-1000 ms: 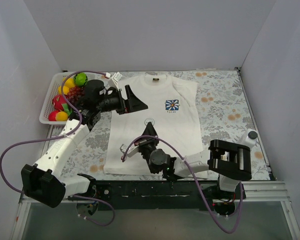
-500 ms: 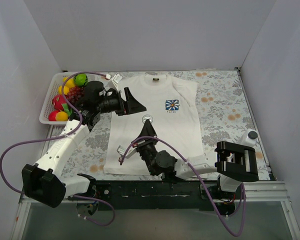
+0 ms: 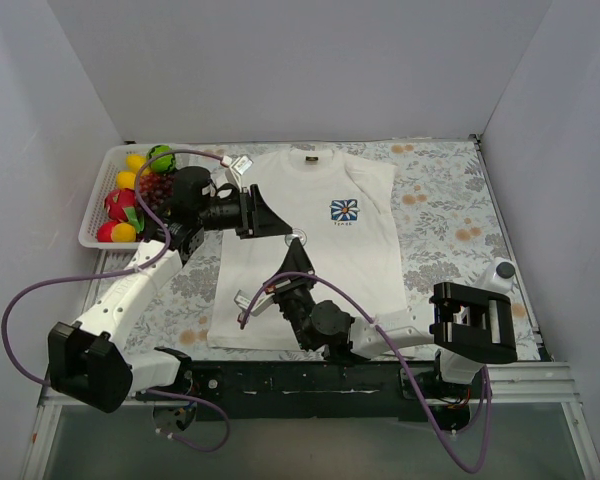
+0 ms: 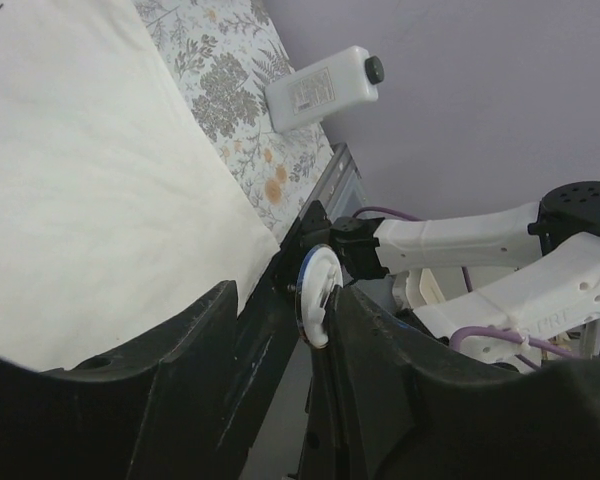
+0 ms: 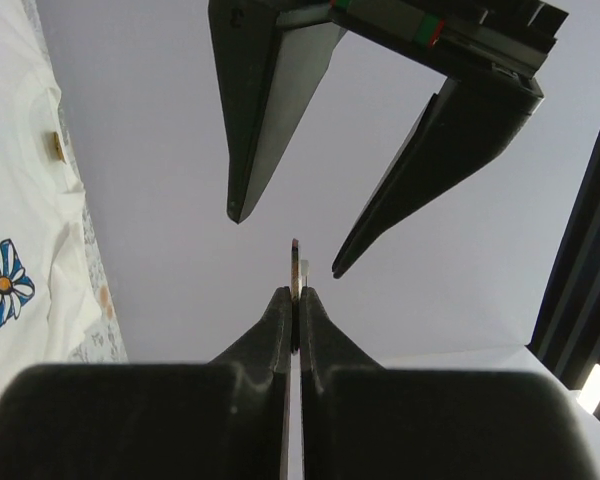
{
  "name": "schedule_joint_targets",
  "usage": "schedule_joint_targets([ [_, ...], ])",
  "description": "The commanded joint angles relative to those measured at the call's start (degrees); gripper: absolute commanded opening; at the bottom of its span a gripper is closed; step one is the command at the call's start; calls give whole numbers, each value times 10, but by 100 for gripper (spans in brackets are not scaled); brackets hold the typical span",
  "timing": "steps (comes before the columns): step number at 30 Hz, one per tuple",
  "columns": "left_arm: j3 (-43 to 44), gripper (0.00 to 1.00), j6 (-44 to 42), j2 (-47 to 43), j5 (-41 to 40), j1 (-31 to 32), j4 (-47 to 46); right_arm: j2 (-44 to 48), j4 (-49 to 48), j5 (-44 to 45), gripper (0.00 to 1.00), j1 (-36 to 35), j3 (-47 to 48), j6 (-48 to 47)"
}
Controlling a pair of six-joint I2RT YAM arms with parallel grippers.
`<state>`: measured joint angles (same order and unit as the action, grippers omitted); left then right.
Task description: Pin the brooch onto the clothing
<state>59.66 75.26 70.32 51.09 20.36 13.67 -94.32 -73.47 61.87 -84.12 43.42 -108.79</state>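
Left end effector (image 5: pixel 286 243) has narrowed around the brooch (image 5: pixel 295 262).

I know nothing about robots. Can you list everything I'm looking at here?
White short-sleeved T-shirt: one, white, flat mid-table.
Square starburst logo: one, blue and white, on the shirt's chest.
Small round flat brooch: one, pale face, held over the shirt.
Grey floral cloth: one, grey, under the shirt.
White plastic basket: one, white, far left.
Toy fruit: several, yellow, green, red, dark purple, in the basket.
Small white bottle with black cap: one, on the cloth, right side.
Right gripper: one, black, shut on the brooch.
Left gripper: one, black, open around the brooch.
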Motion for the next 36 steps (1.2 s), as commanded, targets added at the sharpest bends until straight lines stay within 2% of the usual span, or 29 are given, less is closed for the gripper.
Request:
schedule_joint_targets([
  [1,-14,45,-3,-3,47,-3,-2,3,-347,21,1,0,28,-5],
  [9,-27,42,-8,-12,51,-3,-2,2,-347,28,1,1,28,-7],
  [20,-49,32,17,-9,45,-3,-53,-11,-348,25,1,1,40,-15],
  [23,-52,24,25,-7,53,-3,-71,-16,-347,30,1,1,40,-12],
  [27,-51,0,31,-5,52,-3,-76,-17,-347,30,1,1,46,-15],
  [36,-53,0,9,-17,8,-3,-57,0,-347,54,4,1,60,-12],
])
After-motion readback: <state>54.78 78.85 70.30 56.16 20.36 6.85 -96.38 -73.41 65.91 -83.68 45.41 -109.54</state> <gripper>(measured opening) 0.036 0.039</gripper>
